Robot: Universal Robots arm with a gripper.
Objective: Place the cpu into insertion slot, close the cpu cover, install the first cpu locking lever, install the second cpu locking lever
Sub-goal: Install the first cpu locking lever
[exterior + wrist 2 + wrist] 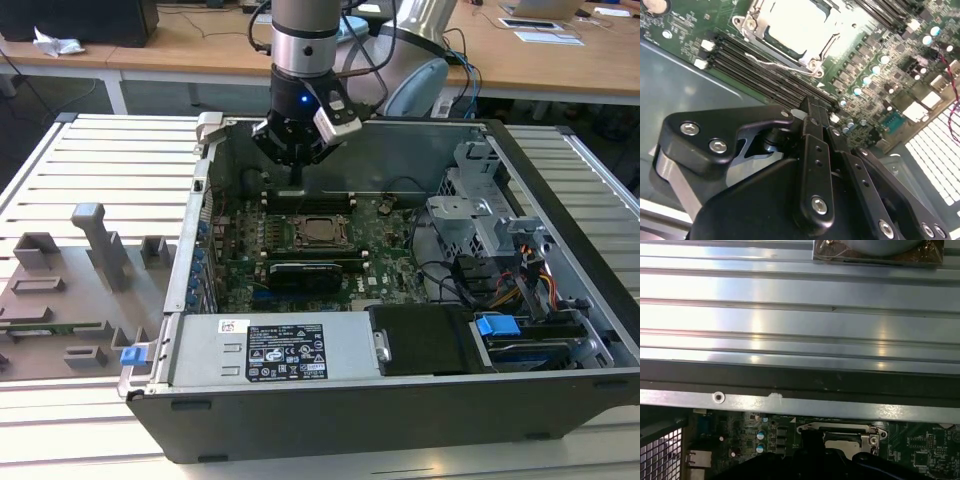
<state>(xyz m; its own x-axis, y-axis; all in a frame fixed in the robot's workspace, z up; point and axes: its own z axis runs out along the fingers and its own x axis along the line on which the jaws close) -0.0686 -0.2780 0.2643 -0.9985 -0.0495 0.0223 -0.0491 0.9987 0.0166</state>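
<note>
Silver-grey cpu (795, 25), green motherboard (675, 30) (black memory slots (765, 70)), black hand (812, 107)

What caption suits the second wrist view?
Black end effector poised over long black memory slots, near the seated silver-topped square cpu.

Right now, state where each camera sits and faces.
Exterior view: off the arm, looking down into the open computer case at the gripper above the motherboard.
Second wrist view: behind the fingers, facing the cpu framed by the cpu cover.
First wrist view: on the wrist, facing the case wall and slatted table.
Both wrist views share the cpu cover.
</note>
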